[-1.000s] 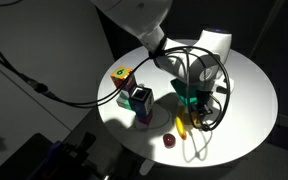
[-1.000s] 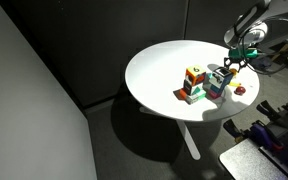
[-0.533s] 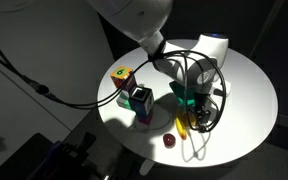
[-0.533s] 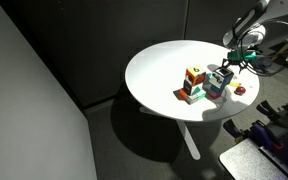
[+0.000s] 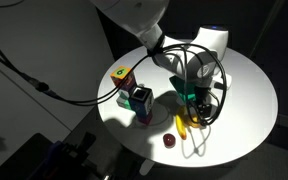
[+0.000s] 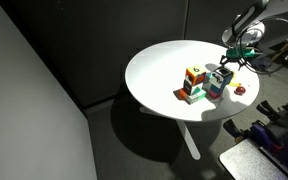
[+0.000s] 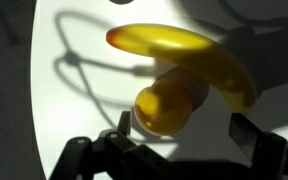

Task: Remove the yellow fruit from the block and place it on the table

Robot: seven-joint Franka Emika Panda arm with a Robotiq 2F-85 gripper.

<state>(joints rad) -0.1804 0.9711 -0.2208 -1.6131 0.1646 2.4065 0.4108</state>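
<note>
Fingers spread, gripping nothing; yellow fruit between tips, touching banana; arm bent down over table.

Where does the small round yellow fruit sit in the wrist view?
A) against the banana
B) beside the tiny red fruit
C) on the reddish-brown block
A: the wrist view shows the yellow fruit right against the banana, just ahead of the open tool.
</note>
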